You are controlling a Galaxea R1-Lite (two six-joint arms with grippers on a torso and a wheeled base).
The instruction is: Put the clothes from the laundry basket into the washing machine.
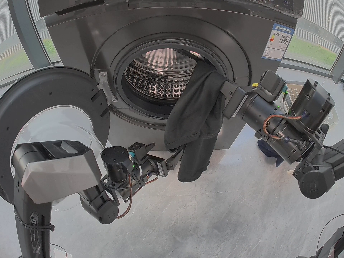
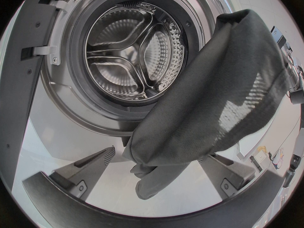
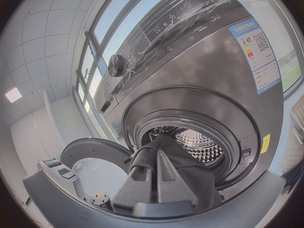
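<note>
A black garment (image 1: 197,115) hangs at the right rim of the washing machine's (image 1: 229,36) open drum (image 1: 157,76), with my right gripper (image 1: 221,85) shut on its top edge. In the right wrist view the two fingers (image 3: 164,174) are pressed together on the black garment (image 3: 193,174) just in front of the drum (image 3: 196,146). My left gripper (image 1: 178,154) is open, low in front of the machine, at the garment's lower hem. Seen from the left wrist, the garment (image 2: 205,105) hangs ahead of the spread fingers (image 2: 95,163), and the steel drum (image 2: 133,54) holds no clothes.
The round door (image 1: 53,101) stands swung open at the left, close to my left arm. A white perforated laundry basket (image 1: 295,90) sits behind my right arm, with a dark blue cloth (image 1: 267,151) low beside it. Grey floor lies open in front.
</note>
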